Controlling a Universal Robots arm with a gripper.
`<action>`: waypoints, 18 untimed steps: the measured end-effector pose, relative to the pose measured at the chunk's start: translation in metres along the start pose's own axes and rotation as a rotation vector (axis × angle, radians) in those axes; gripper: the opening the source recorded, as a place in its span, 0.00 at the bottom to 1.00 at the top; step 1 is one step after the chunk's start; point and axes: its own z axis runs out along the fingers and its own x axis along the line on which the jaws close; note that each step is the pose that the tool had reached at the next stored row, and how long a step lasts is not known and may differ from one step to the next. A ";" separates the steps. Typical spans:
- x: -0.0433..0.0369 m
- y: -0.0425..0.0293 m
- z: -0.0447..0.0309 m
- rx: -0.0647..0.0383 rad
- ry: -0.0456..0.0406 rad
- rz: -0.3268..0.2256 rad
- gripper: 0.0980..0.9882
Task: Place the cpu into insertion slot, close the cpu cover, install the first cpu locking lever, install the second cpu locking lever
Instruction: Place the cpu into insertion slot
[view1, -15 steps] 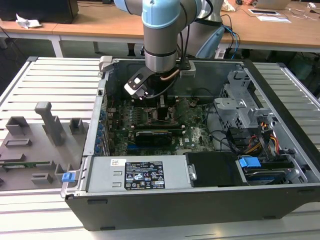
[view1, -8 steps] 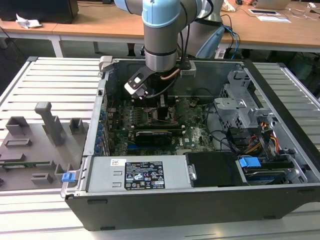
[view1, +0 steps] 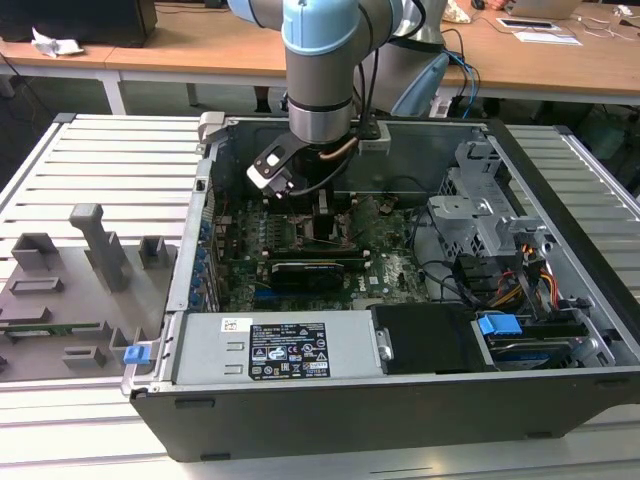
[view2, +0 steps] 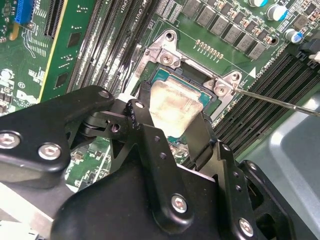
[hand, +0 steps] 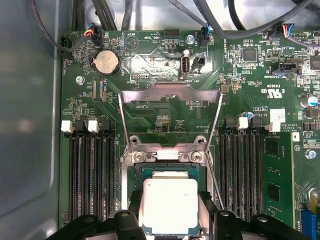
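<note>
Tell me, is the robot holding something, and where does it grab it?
Yes. In the first wrist view the gripper pinches the cpu by its two opposite side edges, over the socket.

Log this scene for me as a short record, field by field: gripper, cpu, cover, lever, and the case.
gripper: low inside the case, right at the socket, over the cpu
cpu: silvery top up, at the socket opening; whether fully seated is unclear
cpu cover: swung open, off the cpu
locking lever: thin rod, angled free beside the socket
computer case: open, motherboard exposed
</note>
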 end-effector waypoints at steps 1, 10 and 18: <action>0.0001 0.0000 0.0005 0.000 -0.0001 0.000 0.48; 0.0009 0.0002 0.0010 0.000 0.0001 0.000 0.56; 0.0039 0.0022 0.0007 0.000 -0.0005 0.000 0.56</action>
